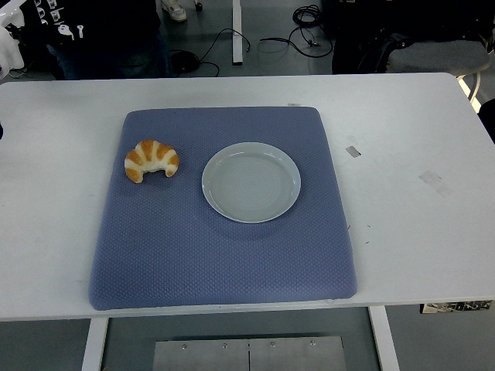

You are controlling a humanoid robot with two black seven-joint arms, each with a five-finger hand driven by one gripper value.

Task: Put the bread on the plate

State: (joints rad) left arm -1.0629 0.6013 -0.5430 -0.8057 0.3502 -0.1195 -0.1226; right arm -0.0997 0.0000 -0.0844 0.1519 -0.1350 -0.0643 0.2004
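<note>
Lying on the blue mat (224, 255), left of centre: the bread (151, 159), a croissant, curved ends pointing toward the near edge, striped pale and golden brown. Sitting just beside it to the right, also on the mat: the plate (251, 182), round, pale grey, holding nothing, not touching the bread. Covering the middle of the white table (402, 232): the mat, square with rounded corners, its near edge reaching close to the table's near edge. Stuck to the bare tabletop right of the mat: two small strips of tape (353, 151), well apart. Standing at the far left corner behind the table: a person (100, 35) in dark clothes. Trailing over the grey floor beyond the far edge: black cables (305, 19). Only part of the left robot hand showing, at the top left, and nothing of the right, so no telling whether fingers are apart or together. Bread not yet on the plate.
</note>
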